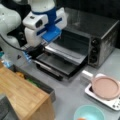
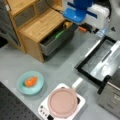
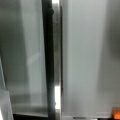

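Your pincer (image 1: 37, 50) hangs at the frame's left over the lowered oven door (image 1: 58, 61); door handle (image 1: 48, 71) runs lengthwise just below-right. Jaw state: cannot tell.

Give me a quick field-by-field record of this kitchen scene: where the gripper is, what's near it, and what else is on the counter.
gripper: above the open oven door, near its handle; fingers hidden in both front views
oven: toaster oven, door folded down flat
drawer: wooden cabinet's drawer open, items inside
bowl: teal bowl holding an orange item
pan: pink pan on a small white cooktop
counter: grey
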Tool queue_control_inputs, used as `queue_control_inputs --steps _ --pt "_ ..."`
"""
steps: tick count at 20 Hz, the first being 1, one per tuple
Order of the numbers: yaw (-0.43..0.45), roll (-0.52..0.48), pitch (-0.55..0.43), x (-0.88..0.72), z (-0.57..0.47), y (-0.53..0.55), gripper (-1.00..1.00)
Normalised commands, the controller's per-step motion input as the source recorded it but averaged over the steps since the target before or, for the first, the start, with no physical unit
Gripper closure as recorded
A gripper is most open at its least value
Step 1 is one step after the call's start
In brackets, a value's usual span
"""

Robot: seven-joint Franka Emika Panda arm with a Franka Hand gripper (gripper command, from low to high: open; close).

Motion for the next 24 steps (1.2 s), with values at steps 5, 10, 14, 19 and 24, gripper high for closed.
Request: queue_control_inputs --steps 5,10,14,19,24 --pt "0.121 0.023 -0.029 0.15 -0.01 -0.02 -1.00" --pt "0.082 -0.037 -0.006 0.46 -0.06 -0.10 -1.00" --pt "0.082 -0.057 0.056 0.55 -0.05 -0.13 -1.00" --pt "0.104 -0.053 0.111 0.58 0.03 -0.21 -1.00" --pt "0.133 -0.045 0.145 0.64 0.04 -0.29 -1.00"
